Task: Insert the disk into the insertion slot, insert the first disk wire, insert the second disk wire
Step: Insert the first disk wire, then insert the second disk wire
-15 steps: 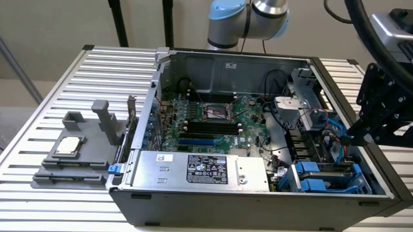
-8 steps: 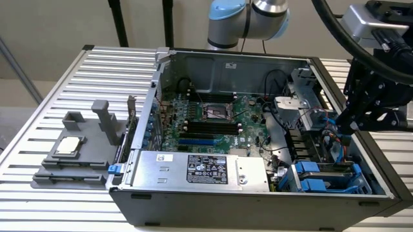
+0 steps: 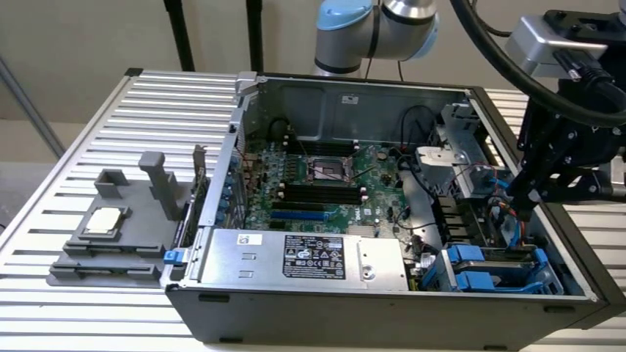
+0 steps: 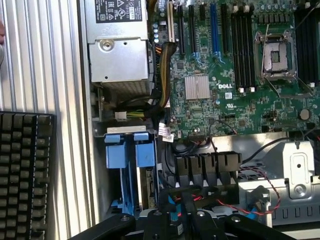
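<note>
blue-framed disk (image 4: 145,155) edge-on in grey metal insertion slot (image 4: 125,129), gripper (image 3: 526,205) near

Open computer case (image 3: 372,317) on a ribbed metal table (image 3: 88,125), centre of the exterior view. Inside: green motherboard (image 3: 377,163) with processor socket (image 3: 328,170) and black memory slots (image 3: 318,196); silver power supply box (image 3: 240,260), black-labelled, along the near wall. Exterior view's lower left: grey fixture (image 3: 122,246) carrying a square chip (image 3: 102,221). Wrist view: black keyboard (image 4: 22,175) on the table beside the case; small finned heatsink (image 4: 196,86) on the motherboard.
</note>
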You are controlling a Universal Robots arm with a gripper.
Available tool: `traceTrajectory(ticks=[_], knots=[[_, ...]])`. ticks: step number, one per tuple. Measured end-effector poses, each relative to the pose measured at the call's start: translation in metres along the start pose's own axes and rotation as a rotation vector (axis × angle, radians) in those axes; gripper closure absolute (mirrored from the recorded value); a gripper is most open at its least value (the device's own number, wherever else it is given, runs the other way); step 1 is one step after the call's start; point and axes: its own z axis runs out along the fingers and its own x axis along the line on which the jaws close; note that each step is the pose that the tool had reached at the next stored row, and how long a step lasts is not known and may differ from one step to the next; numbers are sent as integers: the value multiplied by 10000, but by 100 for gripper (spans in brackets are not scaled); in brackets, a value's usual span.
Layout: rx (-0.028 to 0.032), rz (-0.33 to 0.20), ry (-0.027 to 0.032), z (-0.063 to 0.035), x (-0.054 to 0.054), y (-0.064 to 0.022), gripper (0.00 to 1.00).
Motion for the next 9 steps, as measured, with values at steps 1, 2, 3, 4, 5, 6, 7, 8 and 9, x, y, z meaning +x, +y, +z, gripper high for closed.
traceTrajectory(ticks=[1,2,3,4,5,6,7,8,9], knots=[[3,0,27,9,-11,-1,76],[5,0,50,17,-23,-4,76],[7,-1,74,24,-34,-6,76],[10,-1,100,30,-45,-9,76],[13,-2,126,36,-55,-13,76],[16,-2,160,40,-61,-17,76],[20,-3,200,44,-67,-21,76],[24,-3,240,47,-70,-24,74],[28,-2,280,49,-71,-26,74]])
